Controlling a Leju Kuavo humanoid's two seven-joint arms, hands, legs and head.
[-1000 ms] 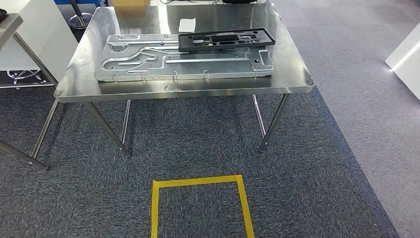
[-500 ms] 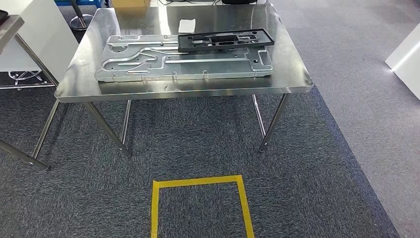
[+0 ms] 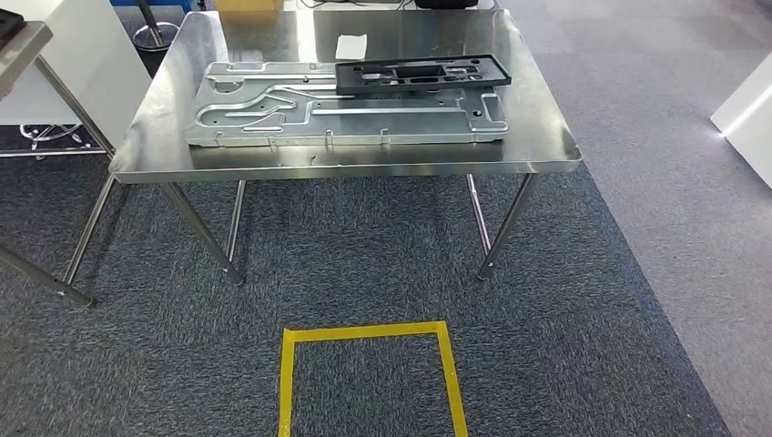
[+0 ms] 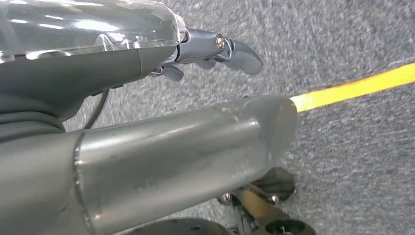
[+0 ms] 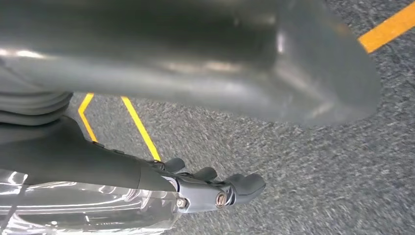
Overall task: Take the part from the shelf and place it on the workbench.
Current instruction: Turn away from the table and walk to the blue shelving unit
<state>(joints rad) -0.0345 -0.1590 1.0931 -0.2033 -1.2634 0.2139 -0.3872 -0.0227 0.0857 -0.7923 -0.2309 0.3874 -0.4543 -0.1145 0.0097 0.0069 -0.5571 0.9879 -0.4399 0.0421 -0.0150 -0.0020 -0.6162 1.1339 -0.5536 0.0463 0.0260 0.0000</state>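
Note:
A black plastic frame part (image 3: 421, 72) lies on the far right portion of a large stamped silver metal plate (image 3: 346, 114), which rests on the steel workbench (image 3: 537, 137) ahead of me in the head view. My left hand (image 4: 186, 127) hangs at my side over the grey carpet, thumb and fingers (image 4: 230, 49) apart with nothing between them. The right hand (image 5: 195, 73) hangs the same way, its fingers (image 5: 215, 188) spread off the thumb and holding nothing.
A yellow tape square (image 3: 369, 331) marks the carpet in front of the bench. A small white paper (image 3: 350, 45) lies at the bench's far side. Another steel table (image 3: 23, 45) and a white cabinet (image 3: 91, 55) stand at left, and a white unit (image 3: 746, 105) at right.
The whole head picture has shifted a little, so the bench sits slightly further right; the plate and black part keep their places on it.

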